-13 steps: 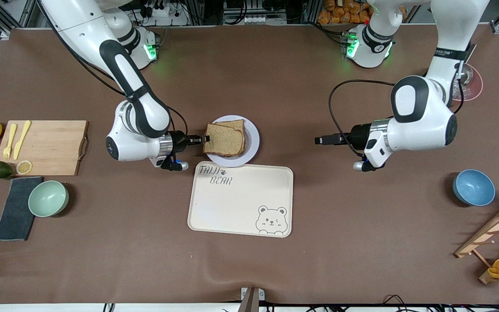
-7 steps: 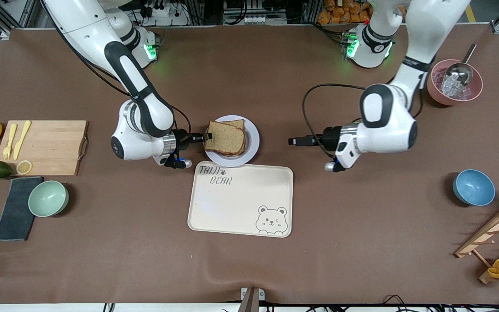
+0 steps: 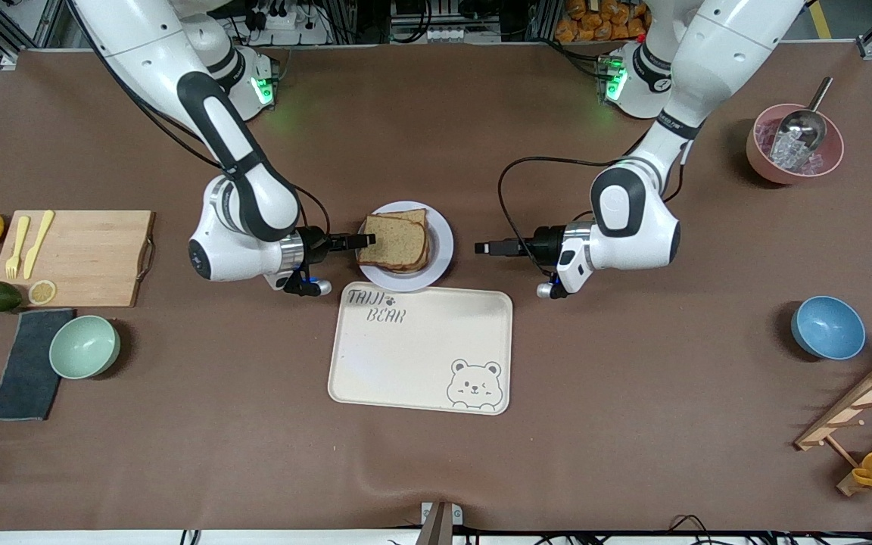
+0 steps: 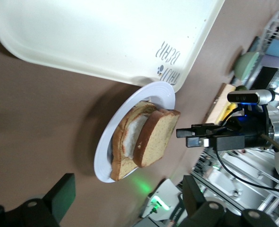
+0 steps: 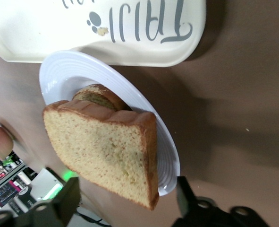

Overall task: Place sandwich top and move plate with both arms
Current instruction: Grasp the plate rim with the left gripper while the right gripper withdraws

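Observation:
The sandwich top [image 3: 394, 241] lies tilted on a lower bread slice with egg on the plate [image 3: 442, 246], a pale round one mid-table. My right gripper [image 3: 366, 241] is open and low at the plate's edge toward the right arm's end, and the slice's corner sits between its fingers without touching them. In the right wrist view the sandwich top [image 5: 101, 151] overhangs the plate [image 5: 68, 75]. My left gripper [image 3: 480, 247] is open and empty, low over the table just short of the plate's rim. The left wrist view shows the sandwich top [image 4: 156, 137] and the plate [image 4: 104, 146].
The cream bear tray [image 3: 421, 356] lies right beside the plate, nearer the front camera. A cutting board [image 3: 84, 253] and mint bowl [image 3: 84, 347] are toward the right arm's end. A blue bowl [image 3: 827, 327], pink ice bowl [image 3: 794, 144] and wooden rack [image 3: 860, 412] are toward the left arm's end.
My left arm has swung in across the table, bringing its gripper close to the plate. My right gripper has opened at the sandwich top's edge.

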Robot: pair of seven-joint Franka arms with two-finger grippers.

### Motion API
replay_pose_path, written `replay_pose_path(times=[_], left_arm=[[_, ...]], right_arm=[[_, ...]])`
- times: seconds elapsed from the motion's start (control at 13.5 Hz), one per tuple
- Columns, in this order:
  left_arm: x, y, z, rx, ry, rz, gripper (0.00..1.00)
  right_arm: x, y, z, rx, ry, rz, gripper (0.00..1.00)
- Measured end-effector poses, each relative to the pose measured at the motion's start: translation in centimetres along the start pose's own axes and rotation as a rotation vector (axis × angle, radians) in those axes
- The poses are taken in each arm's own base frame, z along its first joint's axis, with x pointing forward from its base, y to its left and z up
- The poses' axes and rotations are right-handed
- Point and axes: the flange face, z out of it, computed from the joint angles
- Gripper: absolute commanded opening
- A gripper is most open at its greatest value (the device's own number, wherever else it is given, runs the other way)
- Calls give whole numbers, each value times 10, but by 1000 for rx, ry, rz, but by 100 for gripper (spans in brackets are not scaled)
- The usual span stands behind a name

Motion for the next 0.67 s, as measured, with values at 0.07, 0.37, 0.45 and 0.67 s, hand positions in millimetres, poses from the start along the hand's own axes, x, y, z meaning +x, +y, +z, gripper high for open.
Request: replay_pose_path(times=[0.07, 0.37, 0.45, 0.67], left_arm=[[-2, -7, 8, -27, 10, 9, 100], [-10, -43, 40, -97, 35, 79, 98], [-10, -52, 45, -95, 34, 92, 95], [-11, -62, 56, -80, 32, 103, 83]], right_arm=[[2, 2, -10, 12, 1, 5, 100], [8, 14, -50, 4, 44, 3, 100], [11, 21, -62, -29, 59, -8, 100], [18, 42, -94, -113, 91, -26, 100]])
